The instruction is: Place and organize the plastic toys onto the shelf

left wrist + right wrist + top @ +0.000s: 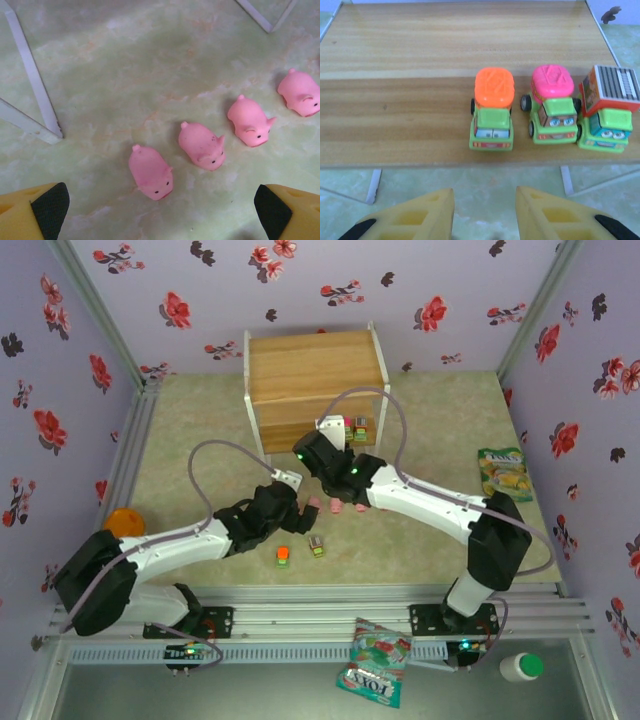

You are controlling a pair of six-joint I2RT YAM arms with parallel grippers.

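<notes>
Four pink pigs (201, 146) lie in a slanting row on the table (125, 75) beneath the left claw (161, 207), spread wide and empty. Three green toy trucks (553, 112) stand side by side on the shelf (400, 100), facing the right claw (484, 212), narrowly parted, holding nothing.

Lettering on the snack bags

The red-and-teal snack bag (375, 662) at the near edge of the bench, by the right arm's base, carries big white letters reading roughly "TONY" (the middle letters are unsure). The green snack bag (503, 473) at the bench's right edge bears similar lettering, too small to read. The orange-topped toy truck (492, 112) has raised roof marks, illegible.
</notes>
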